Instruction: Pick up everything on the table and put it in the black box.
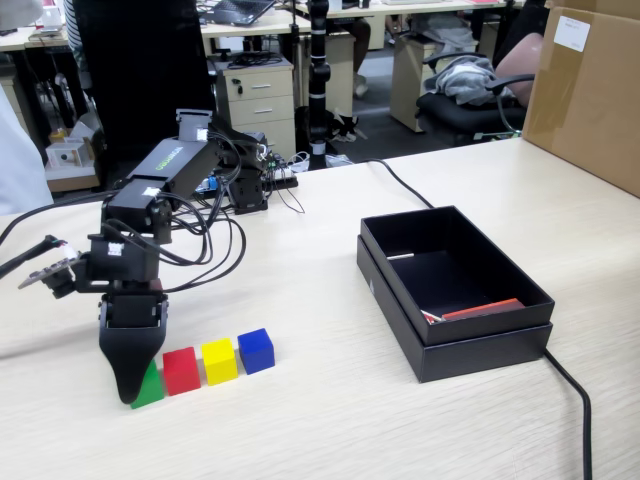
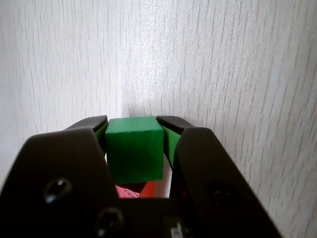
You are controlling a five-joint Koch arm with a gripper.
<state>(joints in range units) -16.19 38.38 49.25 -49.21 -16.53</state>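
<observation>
A row of small cubes lies on the pale wooden table in the fixed view: green (image 1: 151, 389), red (image 1: 181, 370), yellow (image 1: 219, 360), blue (image 1: 256, 350). My gripper (image 1: 134, 392) points straight down at the row's left end, and its black jaw covers part of the green cube. In the wrist view my gripper (image 2: 132, 120) has both jaw tips pressed against the sides of the green cube (image 2: 134, 148), which rests on the table. A bit of the red cube (image 2: 148, 189) shows behind it. The black box (image 1: 487, 345) stands open well to the right.
A black cable (image 1: 575, 400) runs from the box's near right corner off the table's front. A second cable leads back from the box toward the arm's base. The big brown carton (image 1: 590, 90) stands at the back right. A thin reddish strip lies inside the box.
</observation>
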